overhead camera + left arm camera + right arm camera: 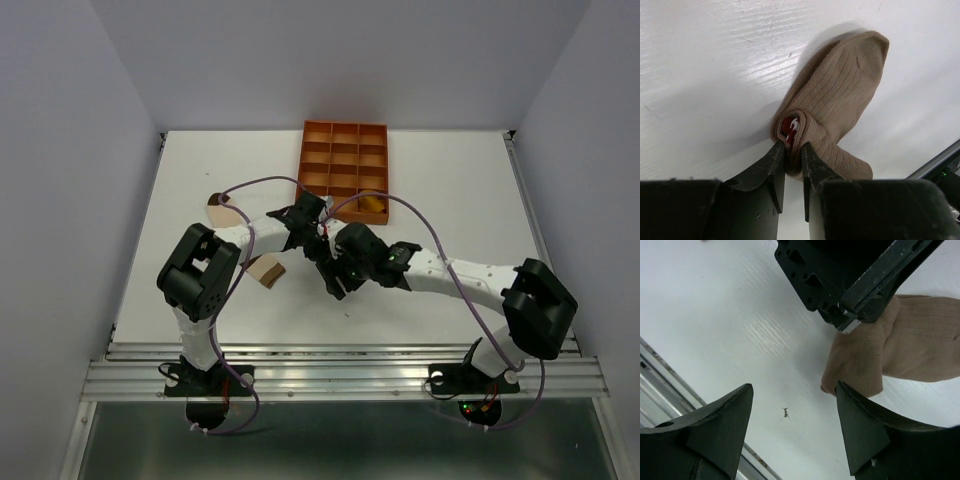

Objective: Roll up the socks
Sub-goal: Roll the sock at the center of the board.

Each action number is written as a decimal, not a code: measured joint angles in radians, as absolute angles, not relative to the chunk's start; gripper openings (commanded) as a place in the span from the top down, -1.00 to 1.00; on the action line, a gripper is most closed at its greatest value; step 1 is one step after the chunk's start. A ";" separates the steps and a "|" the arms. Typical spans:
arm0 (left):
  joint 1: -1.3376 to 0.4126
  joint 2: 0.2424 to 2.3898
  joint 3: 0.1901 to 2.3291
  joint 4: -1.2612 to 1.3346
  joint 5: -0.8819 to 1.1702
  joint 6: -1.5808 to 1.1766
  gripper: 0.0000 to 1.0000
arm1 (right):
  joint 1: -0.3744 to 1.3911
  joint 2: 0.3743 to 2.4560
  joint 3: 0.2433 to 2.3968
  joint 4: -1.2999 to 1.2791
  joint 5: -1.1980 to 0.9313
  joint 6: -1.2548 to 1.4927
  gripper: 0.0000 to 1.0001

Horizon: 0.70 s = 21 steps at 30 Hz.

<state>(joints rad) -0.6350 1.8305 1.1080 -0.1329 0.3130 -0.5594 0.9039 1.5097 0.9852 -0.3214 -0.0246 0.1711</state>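
Note:
A taupe-brown sock (840, 95) lies on the white table, its ribbed cuff end folded over and showing red inside. My left gripper (794, 147) is shut on that folded end. In the right wrist view the same sock (920, 340) lies at the right, with the left gripper's fingers (875, 295) pinching it from above. My right gripper (794, 387) is open, its right fingertip (847, 395) beside the sock's rolled end, nothing between the jaws. In the top view both grippers meet mid-table and hide this sock. A mustard-yellow sock (372, 205) sits in the tray's near right corner.
The orange gridded tray (343, 158) stands at the back centre. A tan fabric piece (266, 270) lies beside the left arm and a small brown piece (218, 200) further back left. The metal rail (340, 375) runs along the near edge.

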 measured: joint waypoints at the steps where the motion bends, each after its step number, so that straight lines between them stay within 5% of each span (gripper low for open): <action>1: -0.635 1.831 1.108 -0.133 0.313 -0.559 1.00 | 0.916 1.525 0.993 -0.324 0.003 0.163 -0.42; 16: -0.635 1.832 1.113 -0.143 0.326 -0.556 1.00 | 0.965 1.650 1.026 -0.339 0.221 0.130 -0.40; 21: -0.635 1.832 1.113 -0.143 0.336 -0.551 1.00 | 0.971 1.685 1.026 -0.330 0.266 0.109 -0.24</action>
<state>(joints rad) -0.6346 1.8324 1.1130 -0.1432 0.3359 -0.5514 0.9710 1.6848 1.0260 -0.3302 0.2665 0.1089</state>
